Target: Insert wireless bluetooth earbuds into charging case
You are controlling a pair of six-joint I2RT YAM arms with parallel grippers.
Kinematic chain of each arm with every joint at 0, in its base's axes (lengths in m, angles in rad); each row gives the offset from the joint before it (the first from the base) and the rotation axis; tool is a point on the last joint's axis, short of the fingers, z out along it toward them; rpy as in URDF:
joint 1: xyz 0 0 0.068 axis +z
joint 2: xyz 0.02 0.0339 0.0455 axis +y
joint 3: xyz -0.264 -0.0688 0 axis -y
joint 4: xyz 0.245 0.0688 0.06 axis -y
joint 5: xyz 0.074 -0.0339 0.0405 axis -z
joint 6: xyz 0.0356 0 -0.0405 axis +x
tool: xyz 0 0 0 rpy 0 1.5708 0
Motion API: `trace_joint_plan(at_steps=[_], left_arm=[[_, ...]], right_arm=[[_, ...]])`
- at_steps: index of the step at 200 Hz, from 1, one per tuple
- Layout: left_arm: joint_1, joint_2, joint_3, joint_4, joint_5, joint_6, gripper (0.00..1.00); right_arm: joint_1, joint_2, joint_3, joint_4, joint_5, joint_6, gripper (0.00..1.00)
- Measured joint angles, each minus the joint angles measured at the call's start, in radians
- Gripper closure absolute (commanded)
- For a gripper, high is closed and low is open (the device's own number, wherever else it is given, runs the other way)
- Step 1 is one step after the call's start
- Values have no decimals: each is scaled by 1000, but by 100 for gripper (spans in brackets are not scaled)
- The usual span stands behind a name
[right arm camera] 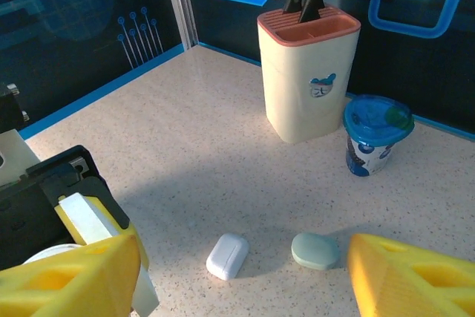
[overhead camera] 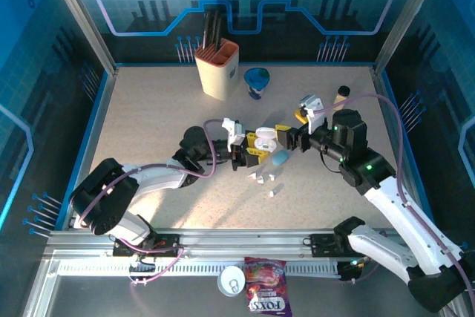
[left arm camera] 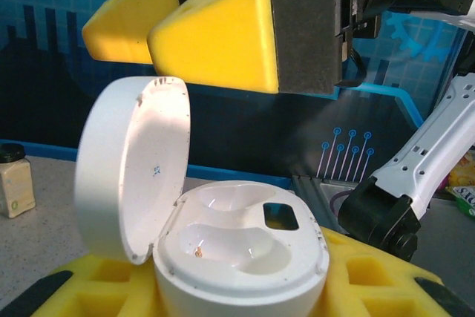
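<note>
The open charging case (overhead camera: 265, 139) is clamped between the yellow fingers of the left gripper (overhead camera: 254, 152), with its lid raised and both wells seen empty. The right gripper (overhead camera: 288, 136) is held just above and beside the case, its jaws spread wide with nothing between them. The earbuds (overhead camera: 256, 177) are scattered on the table (overhead camera: 148, 124) just nearside of both grippers, touched by neither.
</note>
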Motion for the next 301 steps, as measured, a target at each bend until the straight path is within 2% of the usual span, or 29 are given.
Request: trace_joint_plan(at_steps=[32,55,106,169,194,228,301], left_arm=[[20,4,-21,60,6,-19,71],[53,27,-46,142,6,-62,72],[116,26,-97,204,-12,-101,72],[171,-52,-132,228,-21,-103,72],[174,-52,-145,234,-21,-103,72],[177,-52,-150,236,-20,-103,72],[177,-53,-159,238,-20,-103,72]], right_arm=[[-45,-51,-10,39,-45,53,26],[-84,-72,-10,38,-60,129,31],[-117,-7,-21,-72,-62,337,33],[-116,46,-281,-117,-101,601,37],[-93,68,-382,-89,-122,693,38],[-26,143,-426,-18,-132,771,39],[45,357,-395,71,-138,793,41]])
